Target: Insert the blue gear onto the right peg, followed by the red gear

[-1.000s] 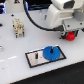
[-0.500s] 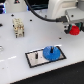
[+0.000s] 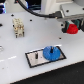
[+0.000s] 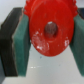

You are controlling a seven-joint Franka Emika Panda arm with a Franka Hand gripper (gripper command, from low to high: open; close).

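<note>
white table (image 3: 15, 55), blue gear (image 3: 50, 52) on plate, wrist view only: gripper (image 4: 49, 37) clamping red gear (image 4: 50, 30)

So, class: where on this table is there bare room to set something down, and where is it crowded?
Free: the white tabletop between the small beige block and the black-framed plate. Crowded: the plate, where the blue gear sits, and the exterior view's right, where the gripper holds the red gear.

Bright blue gear (image 3: 51, 52) on white plate (image 3: 34, 58) with black frame. Red gear (image 4: 49, 31) with dark grey hub centre, between teal finger pads (image 4: 22, 44) on black backing. White table (image 3: 20, 45). Beige-and-white block (image 3: 18, 27).
</note>
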